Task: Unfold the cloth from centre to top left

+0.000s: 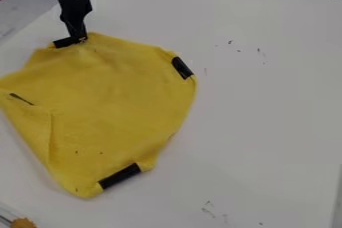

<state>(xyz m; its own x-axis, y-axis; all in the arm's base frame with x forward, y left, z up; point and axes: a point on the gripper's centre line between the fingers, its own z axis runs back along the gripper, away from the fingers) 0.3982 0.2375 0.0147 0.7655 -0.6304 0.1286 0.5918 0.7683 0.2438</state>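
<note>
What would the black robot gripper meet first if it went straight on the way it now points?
Most likely the yellow fabric cloth, near its edge by a black strip; the gripper points down there and may be touching it, though depth is unclear.

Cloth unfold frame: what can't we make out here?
All in the camera view:
Claw at the yellow cloth: whether it grips; too small, dark on dark.
Cloth's left tip: cut off by left edge.
Under the left fold: hidden by the cloth itself.
Orange-brown thing: cut off by bottom edge.
Marks on the table: too small to identify.
</note>
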